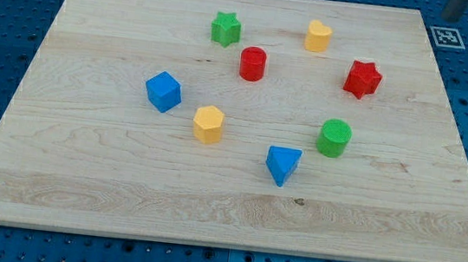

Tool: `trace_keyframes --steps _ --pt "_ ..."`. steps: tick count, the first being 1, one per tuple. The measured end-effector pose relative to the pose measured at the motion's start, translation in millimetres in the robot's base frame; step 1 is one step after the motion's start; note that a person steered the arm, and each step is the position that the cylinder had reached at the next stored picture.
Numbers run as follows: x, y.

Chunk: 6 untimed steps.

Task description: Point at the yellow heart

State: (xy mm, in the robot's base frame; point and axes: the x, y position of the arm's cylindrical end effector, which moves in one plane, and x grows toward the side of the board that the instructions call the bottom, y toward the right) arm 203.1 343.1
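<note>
The yellow heart (318, 36) lies near the board's top, right of centre. A short dark rod end shows at the view's top right corner, beyond the board's edge. My tip (451, 17) is far to the right of the yellow heart and slightly above it, touching no block. The red star (362, 79) lies between them, lower down. The red cylinder (252, 63) is down-left of the heart and the green star (226, 28) is to its left.
A blue cube (164, 90), a yellow hexagon (208, 124), a blue triangle (283, 164) and a green cylinder (334, 137) lie across the wooden board (80, 185). A black-and-white marker (445, 36) sits off the board's top right corner.
</note>
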Motion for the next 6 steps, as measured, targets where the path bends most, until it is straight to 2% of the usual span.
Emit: trace_keyframes --steps 2,4,6 --pt "11.1 -7.6" --pt "93.5 -91.2" --pt "96.0 -126.4"
